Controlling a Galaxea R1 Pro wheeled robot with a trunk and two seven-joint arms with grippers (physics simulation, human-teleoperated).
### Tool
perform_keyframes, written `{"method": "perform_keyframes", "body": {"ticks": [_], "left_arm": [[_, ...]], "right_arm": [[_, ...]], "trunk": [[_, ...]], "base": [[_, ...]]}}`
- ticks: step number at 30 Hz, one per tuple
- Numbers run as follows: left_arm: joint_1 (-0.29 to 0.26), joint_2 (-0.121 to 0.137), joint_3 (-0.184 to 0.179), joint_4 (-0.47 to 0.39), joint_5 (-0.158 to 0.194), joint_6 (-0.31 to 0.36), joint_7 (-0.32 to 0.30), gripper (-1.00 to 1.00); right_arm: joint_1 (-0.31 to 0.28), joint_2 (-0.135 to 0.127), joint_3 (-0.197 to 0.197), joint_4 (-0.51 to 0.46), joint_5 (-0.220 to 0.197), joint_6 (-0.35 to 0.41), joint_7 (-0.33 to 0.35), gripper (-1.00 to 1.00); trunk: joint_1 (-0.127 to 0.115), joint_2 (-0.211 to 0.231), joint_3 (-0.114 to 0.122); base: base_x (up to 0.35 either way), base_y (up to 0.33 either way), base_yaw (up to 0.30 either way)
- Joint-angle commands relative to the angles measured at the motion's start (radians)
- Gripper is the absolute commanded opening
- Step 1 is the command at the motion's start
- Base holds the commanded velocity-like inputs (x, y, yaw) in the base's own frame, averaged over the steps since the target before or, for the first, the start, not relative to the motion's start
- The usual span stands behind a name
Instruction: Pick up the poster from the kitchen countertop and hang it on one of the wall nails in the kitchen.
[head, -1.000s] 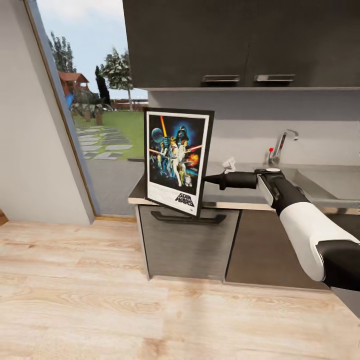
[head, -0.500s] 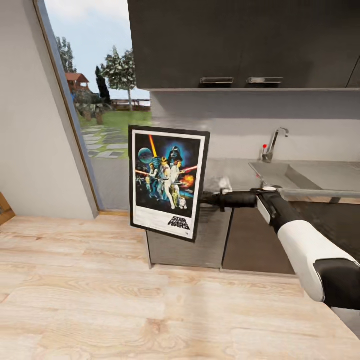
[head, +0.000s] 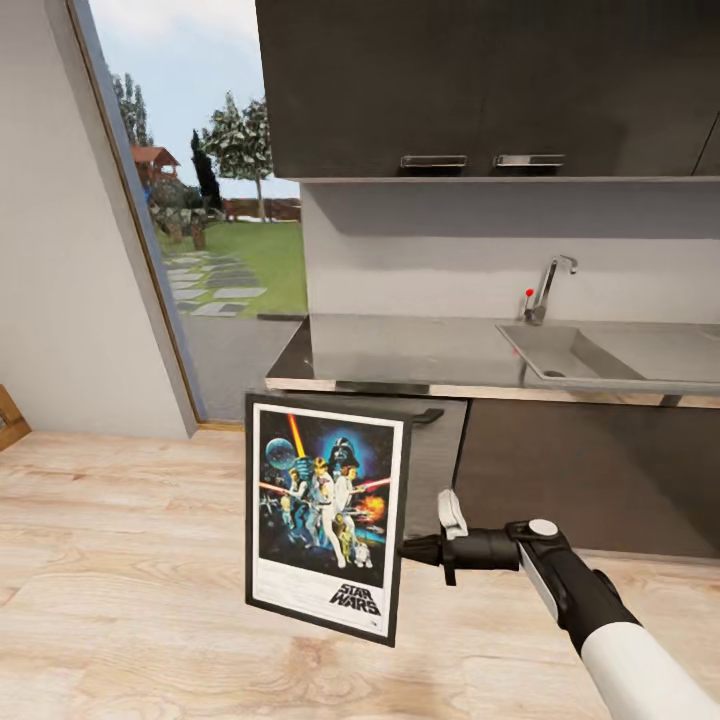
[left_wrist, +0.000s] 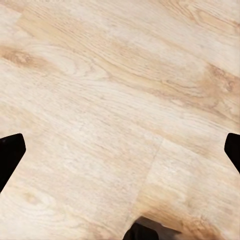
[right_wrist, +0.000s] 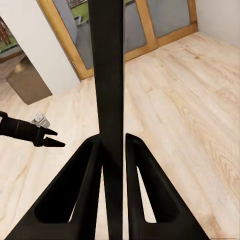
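The right arm is cut off by the lower right corner of the head view, so only its forearm and the right gripper (head: 412, 549) can be seen there. The gripper meets the poster (head: 325, 515) at its right edge, and the contact itself is hidden behind the frame. In the right wrist view the poster (right_wrist: 111, 75) appears only edge-on, as a dark upright strip, and the two jaws are closed tightly on it, one on each side. The poster hangs in the air, upright and slightly tilted, above the wood floor (head: 150, 600) and in front of the dark cabinet fronts, lower than the desk (head: 400, 355). The sink (head: 570, 352) set in the desk looks empty, with a tap (head: 548, 285) behind it. Of the left gripper (left_wrist: 120, 155) only two dark finger tips at the borders of the left wrist view are visible, standing wide apart and holding nothing, over the floor.
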Motion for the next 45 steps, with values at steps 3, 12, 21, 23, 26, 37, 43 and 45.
{"method": "perform_keyframes", "body": {"ticks": [3,12,21,23,26,37,43,45], "left_arm": [[0.000,0.000,0.003,0.000,-0.001,-0.002,-0.006,1.00],[0.000,0.000,0.002,0.001,-0.001,-0.003,-0.004,1.00],[0.000,0.006,0.002,-0.001,-0.001,0.001,-0.004,1.00],[0.000,0.006,0.002,-0.001,-0.001,0.002,-0.004,1.00],[0.000,0.006,0.001,0.000,-0.001,0.002,-0.004,1.00],[0.000,0.006,0.001,0.001,-0.001,0.004,-0.004,1.00],[0.000,0.006,0.001,0.001,-0.001,0.005,-0.003,1.00],[0.000,0.006,0.001,0.001,-0.001,0.005,-0.002,1.00]], "right_arm": [[0.002,-0.016,-0.003,-0.001,-0.007,0.011,0.006,-1.00],[0.003,-0.024,-0.006,-0.008,-0.008,0.018,0.005,-1.00],[0.003,-0.024,-0.005,-0.007,-0.007,0.020,0.005,-1.00],[0.003,-0.024,-0.005,-0.007,-0.008,0.021,0.005,-1.00],[0.003,-0.023,-0.005,-0.007,-0.007,0.021,0.004,-1.00],[0.003,-0.023,-0.005,-0.007,-0.006,0.022,0.004,-1.00],[0.003,-0.023,-0.005,-0.007,-0.006,0.022,0.004,-1.00],[0.003,-0.023,-0.005,-0.007,-0.006,0.022,0.004,-1.00]], "trunk": [[0.000,0.000,-0.001],[0.000,0.000,-0.001],[-0.019,0.035,0.015],[-0.027,0.049,0.021],[-0.038,0.070,0.031],[-0.080,0.147,0.065],[-0.103,0.189,0.084],[-0.111,0.203,0.090]], "base": [[0.000,0.000,0.000],[0.000,0.000,0.000],[0.000,0.000,0.000],[0.000,0.000,0.000],[0.000,0.000,0.000],[0.000,0.000,0.000],[0.000,0.000,0.000],[0.000,0.000,0.000]]}}
